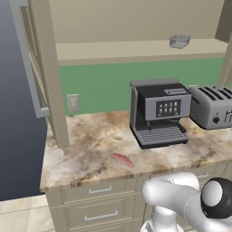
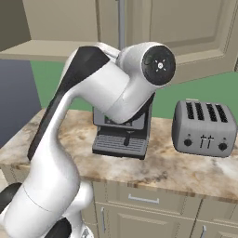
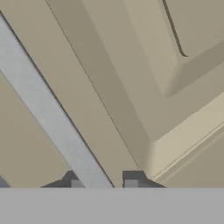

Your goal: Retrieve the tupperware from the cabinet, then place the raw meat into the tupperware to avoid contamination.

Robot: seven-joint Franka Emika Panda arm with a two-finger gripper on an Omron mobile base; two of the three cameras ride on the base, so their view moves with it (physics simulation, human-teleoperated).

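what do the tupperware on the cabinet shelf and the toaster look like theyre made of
The tupperware: probably plastic, translucent grey, since the shelf shows faintly through its walls. The toaster: seemingly brushed metal, matte silver-grey with soft highlights and dark slots, though painted plastic can't be ruled out.

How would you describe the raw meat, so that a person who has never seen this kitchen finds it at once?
Start at the marble-patterned counter and find the dark coffee machine standing on it. The raw meat lies flat on the counter in front of the machine and to its left, near the front edge. It is the one small pinkish-red slab there, while its neighbours are large grey or dark appliances.
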